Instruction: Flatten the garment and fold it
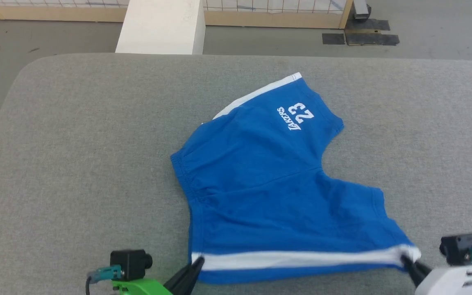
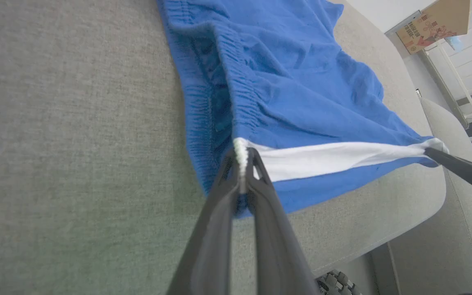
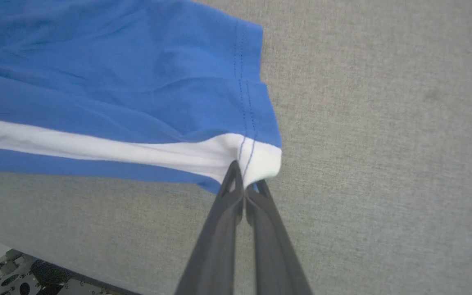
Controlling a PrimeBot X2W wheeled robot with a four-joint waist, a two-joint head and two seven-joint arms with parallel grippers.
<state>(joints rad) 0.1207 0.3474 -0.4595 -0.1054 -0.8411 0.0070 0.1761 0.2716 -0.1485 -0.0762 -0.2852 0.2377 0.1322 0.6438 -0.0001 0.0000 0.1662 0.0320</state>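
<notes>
Blue shorts (image 1: 260,184) on grey tabletop (image 1: 76,143), left jaws clenched on white stripe (image 1: 301,259) at its waistband end, right jaws clenched on its hem end

I count one pair of blue shorts (image 1: 260,192), two grippers, my left gripper (image 1: 198,263) and my right gripper (image 1: 405,259), one grey table (image 1: 76,164) and one white block (image 1: 162,26).

Setting: robot test lab. Grey cloth-covered table (image 1: 76,143), bare concrete floor (image 1: 260,41) with black tape patches (image 1: 373,39), wood-framed mesh fence (image 1: 268,18).
</notes>
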